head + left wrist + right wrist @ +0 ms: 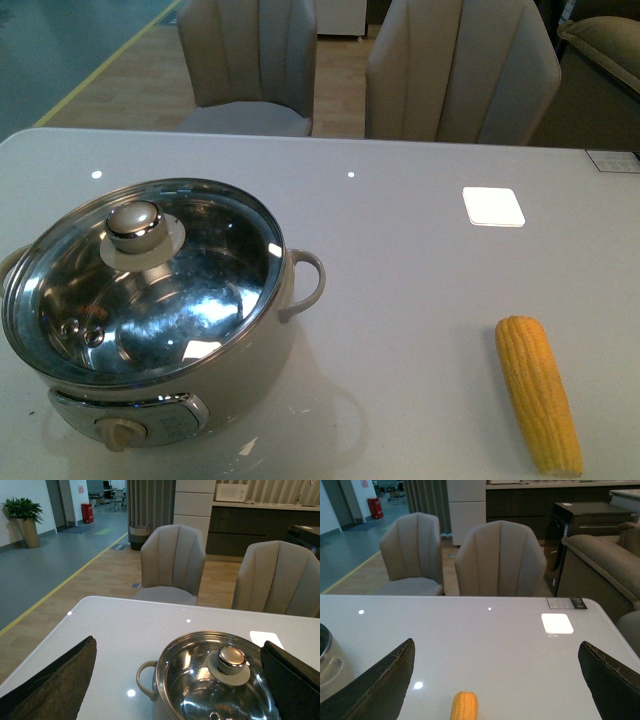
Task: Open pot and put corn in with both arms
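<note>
The cream-white pot (pixel 250 370) stands at the front left of the white table, closed by a glass lid (pixel 150 290) with a steel knob (pixel 135 222). The yellow corn (pixel 538 392) lies flat at the front right, apart from the pot. Neither arm shows in the front view. My left gripper (pixel 180 680) is open and empty, held back short of the pot (pixel 150 690). My right gripper (pixel 495 680) is open and empty.
Two beige chairs (pixel 250 60) (pixel 465 70) stand behind the table's far edge. A bright ceiling-light reflection (pixel 493 206) lies on the table top at the right. A sofa (pixel 600 565) stands to the right of the table.
</note>
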